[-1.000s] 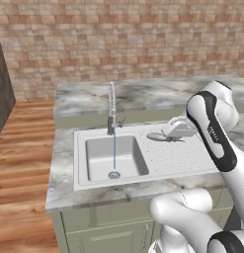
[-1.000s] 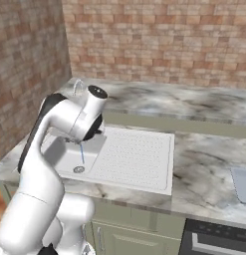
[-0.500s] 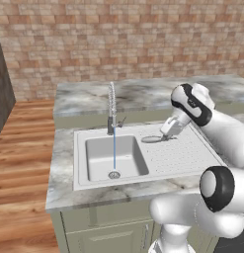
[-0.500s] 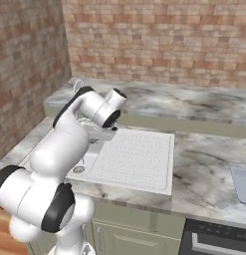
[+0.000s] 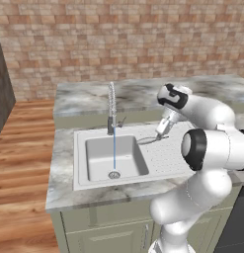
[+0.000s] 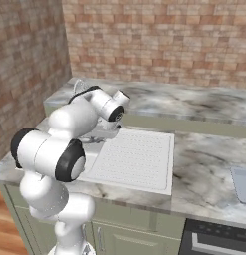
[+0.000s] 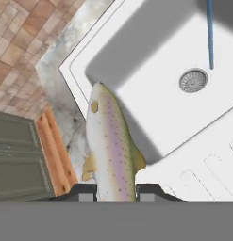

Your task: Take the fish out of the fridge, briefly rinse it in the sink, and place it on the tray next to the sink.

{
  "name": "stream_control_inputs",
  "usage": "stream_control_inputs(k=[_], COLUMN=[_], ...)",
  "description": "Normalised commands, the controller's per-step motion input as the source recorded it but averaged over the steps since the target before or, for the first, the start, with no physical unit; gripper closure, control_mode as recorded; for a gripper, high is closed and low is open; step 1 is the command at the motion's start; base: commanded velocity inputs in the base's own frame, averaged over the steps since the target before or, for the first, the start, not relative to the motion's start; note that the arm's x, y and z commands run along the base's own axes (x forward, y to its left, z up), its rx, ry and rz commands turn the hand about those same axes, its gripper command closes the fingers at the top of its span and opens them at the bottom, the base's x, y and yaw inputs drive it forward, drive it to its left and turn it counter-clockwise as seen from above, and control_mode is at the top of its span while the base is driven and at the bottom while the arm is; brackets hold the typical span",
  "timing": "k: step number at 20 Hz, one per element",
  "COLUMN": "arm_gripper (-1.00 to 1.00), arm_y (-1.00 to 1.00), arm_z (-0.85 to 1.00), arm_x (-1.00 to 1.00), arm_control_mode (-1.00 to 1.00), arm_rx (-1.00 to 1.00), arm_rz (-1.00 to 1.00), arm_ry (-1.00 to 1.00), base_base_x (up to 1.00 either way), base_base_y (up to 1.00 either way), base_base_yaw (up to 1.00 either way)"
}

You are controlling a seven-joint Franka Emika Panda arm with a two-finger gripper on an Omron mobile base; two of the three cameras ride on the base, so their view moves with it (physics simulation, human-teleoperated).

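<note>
I find the gripper (image 7: 116, 193) pinching the fish (image 7: 111, 146) near its tail, over the sink's (image 5: 96, 174) drainboard edge. I judge the fish light, soft and slippery when wet; a mid-body hold would droop less.

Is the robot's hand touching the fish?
Touching. In the hand view, the fish sits pinched between the two dark fingertips of the hand, held up over the sink.
</note>
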Motion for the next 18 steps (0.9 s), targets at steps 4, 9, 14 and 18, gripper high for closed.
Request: stream_control_inputs(k=[4,9,14,18], arm_gripper=[1.0,1.0,1.0,1.0], arm_y=[0.32,0.22,0.05,0.02], arm_z=[-0.55,-0.4,-0.04,-0.04], arm_x=[0.08,0.0,0.03,0.26], arm_control_mode=[-1.0,-1.0,-1.0,-1.0], arm_rx=[-0.08,-0.07,0.02,0.0], arm_rz=[0.06,0.06,0.04,0.0], arm_ry=[-0.2,-0.26,-0.02,-0.06], base_base_x=[0.0,0.0,0.0,0.0], base_base_y=[0.0,0.0,0.0,0.0], base_base_yaw=[0.0,0.0,0.0,0.0])
